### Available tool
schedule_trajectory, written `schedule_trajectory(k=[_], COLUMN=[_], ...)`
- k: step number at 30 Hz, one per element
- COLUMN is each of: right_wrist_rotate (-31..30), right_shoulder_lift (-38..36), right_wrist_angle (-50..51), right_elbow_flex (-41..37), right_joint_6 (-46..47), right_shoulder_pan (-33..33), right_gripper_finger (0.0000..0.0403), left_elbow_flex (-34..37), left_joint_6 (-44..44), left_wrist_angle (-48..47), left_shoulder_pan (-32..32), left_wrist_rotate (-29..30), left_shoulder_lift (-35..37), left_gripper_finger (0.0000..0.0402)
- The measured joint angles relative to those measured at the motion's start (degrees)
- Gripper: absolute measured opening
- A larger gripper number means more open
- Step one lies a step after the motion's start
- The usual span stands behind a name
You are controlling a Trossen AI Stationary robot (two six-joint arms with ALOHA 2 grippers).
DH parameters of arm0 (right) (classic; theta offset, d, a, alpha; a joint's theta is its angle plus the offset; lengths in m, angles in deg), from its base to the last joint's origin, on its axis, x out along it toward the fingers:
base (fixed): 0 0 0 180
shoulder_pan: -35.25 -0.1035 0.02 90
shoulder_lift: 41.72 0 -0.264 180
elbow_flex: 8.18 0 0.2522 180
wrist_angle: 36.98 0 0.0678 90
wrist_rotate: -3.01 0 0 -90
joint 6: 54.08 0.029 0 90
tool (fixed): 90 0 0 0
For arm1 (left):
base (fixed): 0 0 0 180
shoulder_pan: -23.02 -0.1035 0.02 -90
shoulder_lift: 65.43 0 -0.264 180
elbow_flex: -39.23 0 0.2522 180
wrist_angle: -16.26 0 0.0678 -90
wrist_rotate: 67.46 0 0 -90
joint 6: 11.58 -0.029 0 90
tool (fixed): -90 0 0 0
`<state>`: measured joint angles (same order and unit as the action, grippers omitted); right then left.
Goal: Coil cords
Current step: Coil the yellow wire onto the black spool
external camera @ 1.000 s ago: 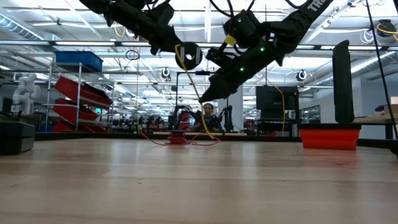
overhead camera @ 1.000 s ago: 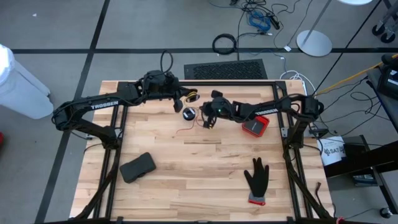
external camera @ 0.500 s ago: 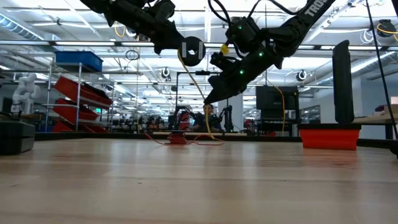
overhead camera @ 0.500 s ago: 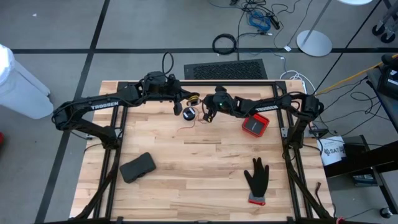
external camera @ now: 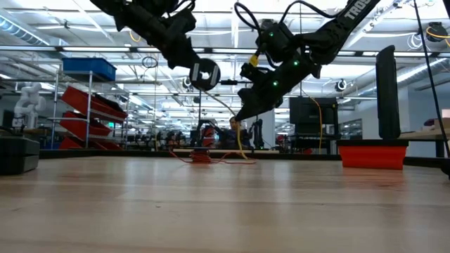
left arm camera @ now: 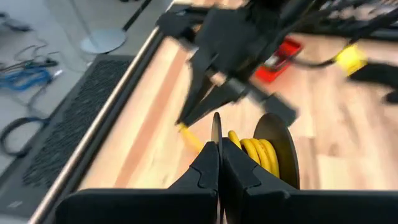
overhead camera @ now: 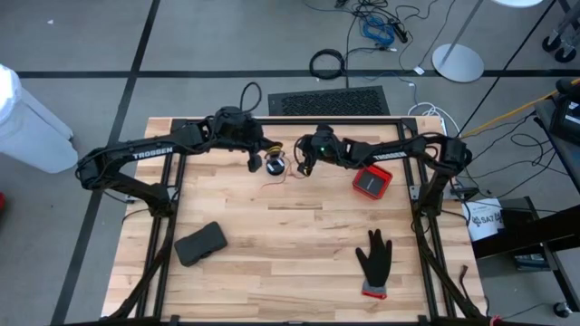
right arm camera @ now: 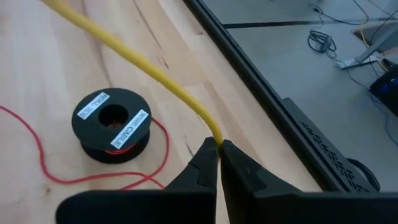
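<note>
My left gripper (external camera: 191,65) is shut on the black spool (external camera: 204,72) of the yellow cord, held above the far middle of the table. The wound yellow cord (left arm camera: 255,152) shows between the spool's two discs. My right gripper (external camera: 240,114) is shut on the yellow cord (right arm camera: 155,71) a short way from the spool, and also shows in the high view (overhead camera: 303,167). The red cord's black spool (right arm camera: 112,121) lies flat on the table below, with loose red cord (right arm camera: 43,168) around it. It also shows in the low view (external camera: 200,156). My left gripper pinches one disc of the yellow cord's spool at its rim (left arm camera: 216,132) between its two fingers. The spool is lifted clear of the table, its discs on edge. My right gripper pinches the yellow cord (right arm camera: 212,135) between its fingertips, slanting down from above. The cord runs from the fingers to the spool and is held off the table. A further length (external camera: 240,140) hangs below the fingers to the table.
A red box (overhead camera: 372,183) stands right of the grippers. A black glove (overhead camera: 373,263) lies near the front right and a flat black object (overhead camera: 200,243) at the front left. A black floor mat (overhead camera: 328,101) lies beyond the table's far edge.
My left gripper has turned and gone down and toward the near edge with the yellow cord's spool, so the spool sits lower and nearer the red spool. My right gripper has drawn a little toward the far edge, still holding the cord.
</note>
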<state>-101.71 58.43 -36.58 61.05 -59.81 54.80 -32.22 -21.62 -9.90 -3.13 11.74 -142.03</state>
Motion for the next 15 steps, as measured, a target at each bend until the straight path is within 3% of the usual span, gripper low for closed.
schedule_trajectory(k=[15], right_wrist_rotate=[5.25], right_shoulder_lift=[-7.49], right_wrist_angle=[-0.73], right_elbow_flex=[-0.04], right_joint_6=[2.14], right_shoulder_pan=[-1.90], right_gripper_finger=[0.0000], left_elbow_flex=[0.00], left_joint_6=[-5.77], left_wrist_angle=[-1.45], left_shoulder_pan=[0.47], left_wrist_rotate=[16.68], left_shoulder_lift=[-5.35], left_gripper_finger=[0.0000])
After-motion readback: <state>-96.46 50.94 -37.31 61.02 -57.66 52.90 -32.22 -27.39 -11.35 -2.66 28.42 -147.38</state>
